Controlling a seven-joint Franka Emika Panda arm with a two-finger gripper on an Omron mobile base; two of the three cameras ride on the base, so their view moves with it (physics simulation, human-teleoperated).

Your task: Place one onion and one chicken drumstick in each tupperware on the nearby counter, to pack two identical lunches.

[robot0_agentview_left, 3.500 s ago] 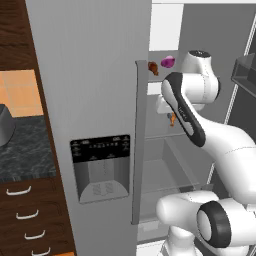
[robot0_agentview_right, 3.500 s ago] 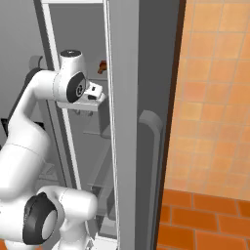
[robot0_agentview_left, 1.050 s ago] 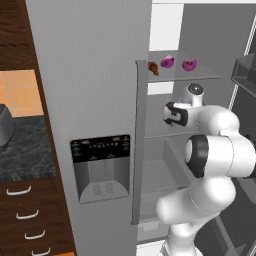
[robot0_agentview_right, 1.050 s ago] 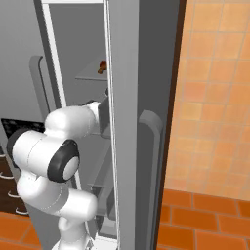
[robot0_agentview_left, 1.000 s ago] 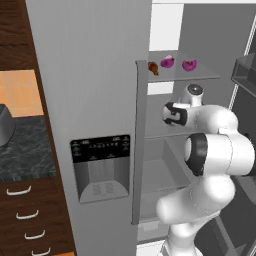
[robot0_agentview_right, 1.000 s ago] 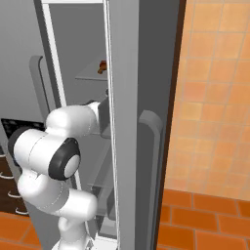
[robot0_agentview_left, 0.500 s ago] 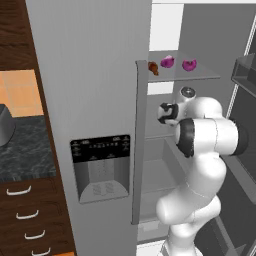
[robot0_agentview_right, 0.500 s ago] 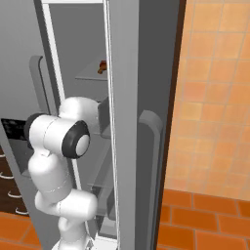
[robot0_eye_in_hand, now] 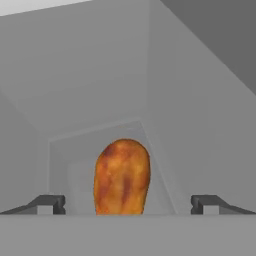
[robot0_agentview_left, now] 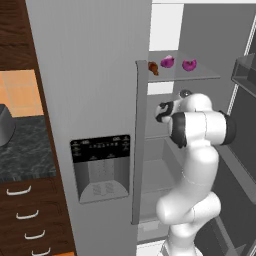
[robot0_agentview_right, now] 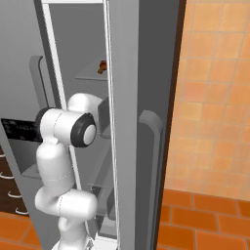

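Note:
My gripper (robot0_eye_in_hand: pixel 127 205) is open inside the open fridge, with its fingertips (robot0_eye_in_hand: pixel 47 204) wide apart. An orange-brown chicken drumstick (robot0_eye_in_hand: pixel 122 177) lies on a grey shelf just ahead, centred between them and apart from both. In the left base view the gripper (robot0_agentview_left: pixel 161 111) sits under the upper shelf (robot0_agentview_left: pixel 205 76). That shelf carries another chicken drumstick (robot0_agentview_left: pixel 153 67) and two magenta onions (robot0_agentview_left: pixel 167 62) (robot0_agentview_left: pixel 189 64). The shelf's drumstick (robot0_agentview_right: pixel 102 66) also shows in the right base view. The black marbled counter (robot0_agentview_left: pixel 20 150) is at the left. The tupperware is out of view.
The closed grey fridge door with its dispenser (robot0_agentview_left: pixel 100 165) stands just left of the arm, its handle (robot0_agentview_left: pixel 140 145) beside the opening. The open door (robot0_agentview_right: pixel 141 122) flanks the arm on the right. A dark grey toaster (robot0_agentview_left: pixel 4 125) sits on the counter above wooden drawers (robot0_agentview_left: pixel 27 220).
The arm has folded in, and its elbow has swung in front of the hand. The hand has shifted a little left and deeper toward the shelf. The gripper has stayed open.

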